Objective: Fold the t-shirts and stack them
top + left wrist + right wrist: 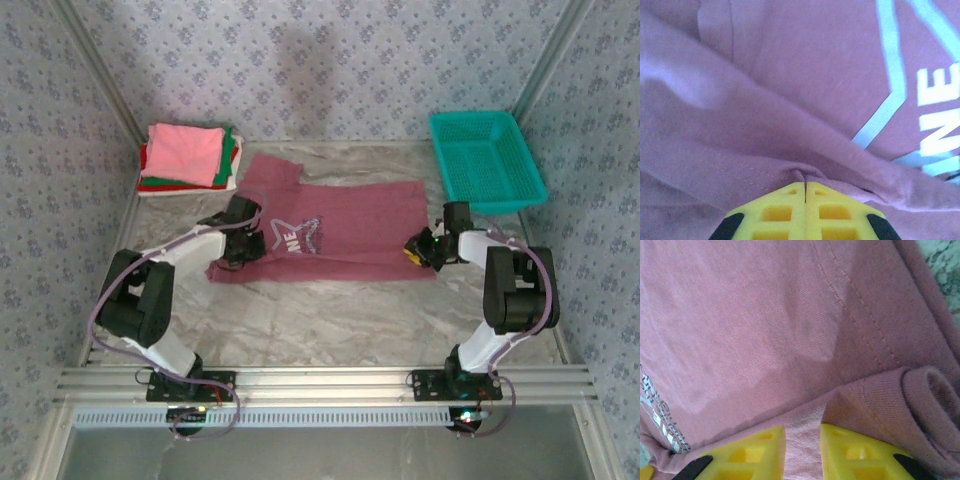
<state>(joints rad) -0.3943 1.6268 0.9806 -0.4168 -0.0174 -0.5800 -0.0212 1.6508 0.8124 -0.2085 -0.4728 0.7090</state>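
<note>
The maroon t-shirt (350, 225) with the white star outline lies spread across the middle of the table, its sleeve pointing toward the back. My left gripper (243, 243) rests on its left edge. In the left wrist view the yellow jaws meet at the tip (805, 184), and the maroon cloth (790, 100) puckers into them. My right gripper (418, 250) sits at the shirt's right hem. There the jaws (802, 432) stand a little apart with a doubled band of cloth (801, 440) lying under them, beside a rolled hem (925, 405).
A stack of folded t-shirts (190, 155), pink on top over green, red and white, sits at the back left corner. A teal mesh basket (487, 160) stands at the back right. Patterned walls close in the table on three sides.
</note>
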